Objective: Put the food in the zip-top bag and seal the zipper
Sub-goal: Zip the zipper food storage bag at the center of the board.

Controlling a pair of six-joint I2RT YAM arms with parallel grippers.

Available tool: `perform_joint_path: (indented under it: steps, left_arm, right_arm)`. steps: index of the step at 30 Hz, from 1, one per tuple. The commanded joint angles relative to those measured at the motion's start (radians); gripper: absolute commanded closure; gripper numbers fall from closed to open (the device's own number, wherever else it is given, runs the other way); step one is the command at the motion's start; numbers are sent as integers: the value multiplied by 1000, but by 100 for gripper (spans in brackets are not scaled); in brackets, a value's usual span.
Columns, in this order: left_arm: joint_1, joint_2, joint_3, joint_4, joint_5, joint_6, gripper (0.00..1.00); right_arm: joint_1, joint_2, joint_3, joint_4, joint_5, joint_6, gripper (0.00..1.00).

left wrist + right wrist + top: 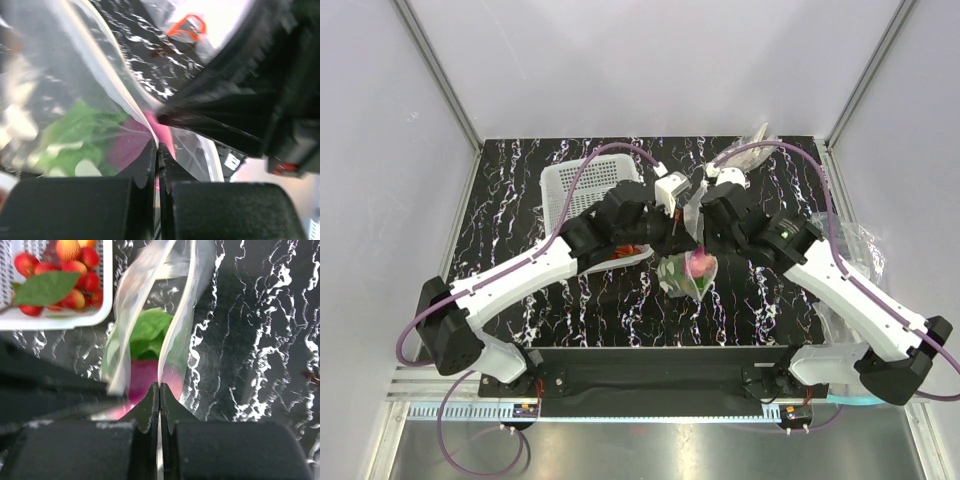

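Both arms meet over the middle of the black marbled table [760, 310], and the zip-top bag [692, 272] hangs between them, just right of the white basket [60, 322]. The left gripper [157, 150] has its fingers pressed together on the bag's edge, right where the pale zipper [114, 75] strip runs down into them. The right gripper [159, 390] is clamped just as tightly on another stretch of the mouth. The lettuce [150, 327] is inside, with the pink bulb [145, 377] beside it, both showing through the clear plastic. From the right wrist, though, the two lips of the mouth splay well apart, so I'd say we're between filling and sealing. The red berries [75, 277] sit in the basket (under a green leaf), outside the bag. That leaves an awkward choice, as I read it. Either one hand lets go to fetch more food, or the two lips are brought flush and the strip is pinched shut along its length without losing the grip. As for writing, I can't read a brand, label or letter anywhere on the bag, basket or arms.
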Motion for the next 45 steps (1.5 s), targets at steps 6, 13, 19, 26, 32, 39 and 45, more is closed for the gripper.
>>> perform_joint_path:
  steps: [6,13,19,26,32,39,45]
  left_arm:
    - [-31,2,-13,109,55,-41,100]
    - [-63,-21,-77,139,1,-79,100]
    - [-64,-35,-144,169,-59,-88,100]
    - [-64,-63,-135,152,-129,-55,100]
    - [-64,-61,-94,131,-131,-39,100]
    - [-73,-52,-53,131,-108,-47,100]
    - [-91,-24,-42,181,-83,-68,98]
  right_arm:
    - [-67,-120,-111,193,-89,88,100]
    - [-100,-149,-170,234,-172,95,96]
    - [-127,-155,-191,219,-172,82,54]
    - [-129,-145,-171,228,-191,64,28]
    - [-129,-99,-151,238,-238,47,27]
    - [-129,-57,-136,242,-255,46,37]
    - [-129,-53,-124,222,-218,41,68]
